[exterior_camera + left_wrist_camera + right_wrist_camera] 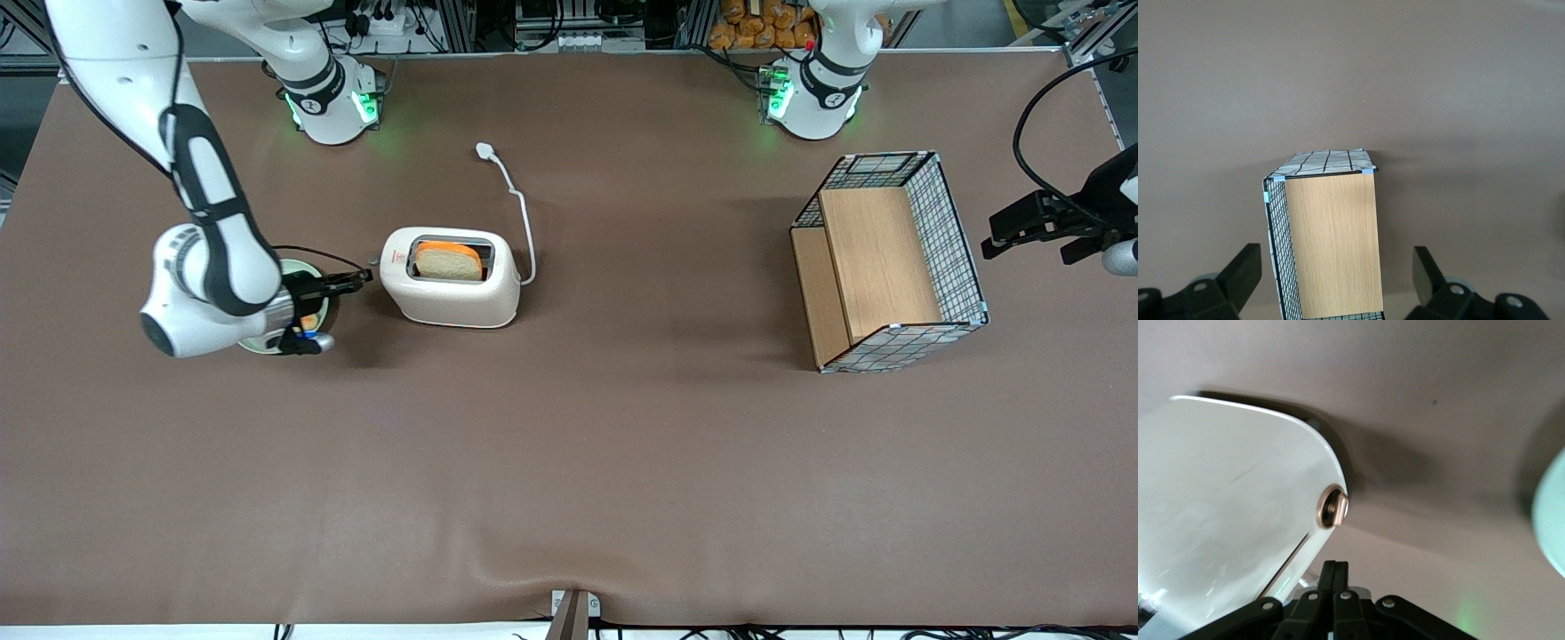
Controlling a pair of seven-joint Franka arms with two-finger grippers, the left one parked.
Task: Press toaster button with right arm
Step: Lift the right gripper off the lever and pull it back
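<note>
Taking twelve o'clock as away from the front camera, the wire basket (pixel 956 240) sits at three o'clock from the toaster (pixel 453 302), toward the parked arm's end, with wooden boards (pixel 876 262) inside. The toaster's slot holds one bread slice (pixel 449 262). At its nine o'clock a plate (pixel 322 313) lies mostly hidden under the right arm (pixel 209 240), with something orange on it.

The gripper (pixel 363 277) points at the toaster's narrow end, its fingers (pixel 1327 577) pressed together and holding nothing. The toaster button (pixel 1331 507) juts from that end face just ahead of the fingertips, apart from them. A small red marking (pixel 388 260) on the toaster is unreadable.
</note>
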